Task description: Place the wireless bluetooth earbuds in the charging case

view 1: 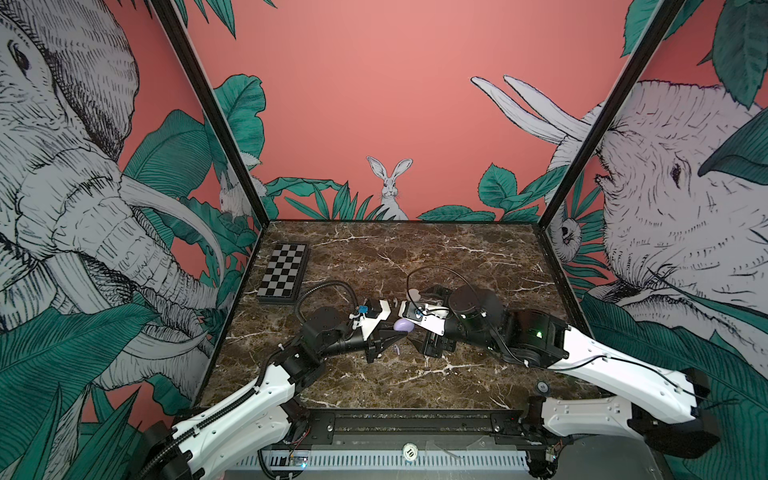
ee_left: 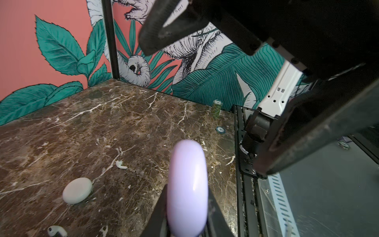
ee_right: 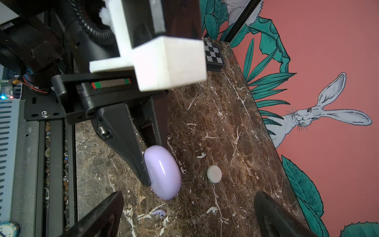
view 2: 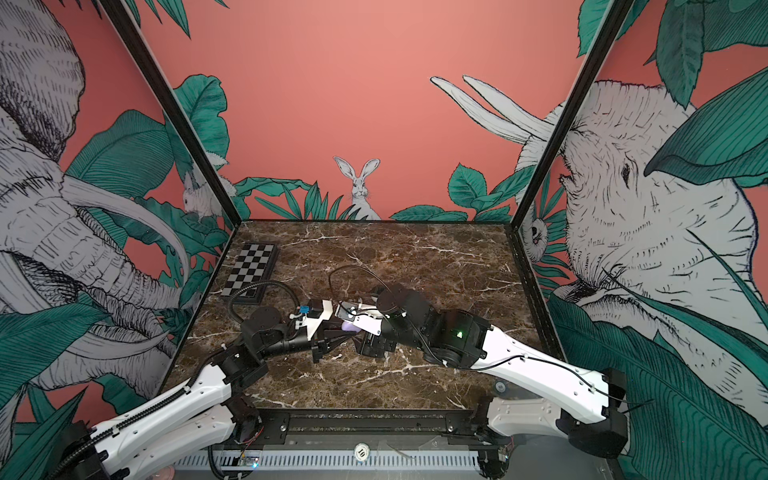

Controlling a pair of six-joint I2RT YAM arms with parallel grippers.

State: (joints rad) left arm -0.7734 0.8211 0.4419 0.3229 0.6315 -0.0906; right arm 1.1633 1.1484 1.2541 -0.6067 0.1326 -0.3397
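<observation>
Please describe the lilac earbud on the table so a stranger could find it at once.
On the brown marble table, find the lilac case held by the left gripper. Close beside it lies one lilac earbud; the two other loose earbuds and the second case are white.

I'm watching the lilac case (ee_right: 162, 172), glossy, rounded and closed. It stands on its edge, pinched between the fingers of the left hand (ee_right: 153, 164). The white case (ee_right: 214, 174), a smaller closed pebble, lies flat on the bench (ee_right: 225, 115), near the lilac case but apart from it. One white earbud (ee_right: 201, 155) lies on its side to one side of the white case, and the other white earbud (ee_right: 211, 210) lies across from it, so the white case sits between them. A lilac earbud (ee_right: 159, 213) lies loose on the bench, close by the lilac case.
</observation>
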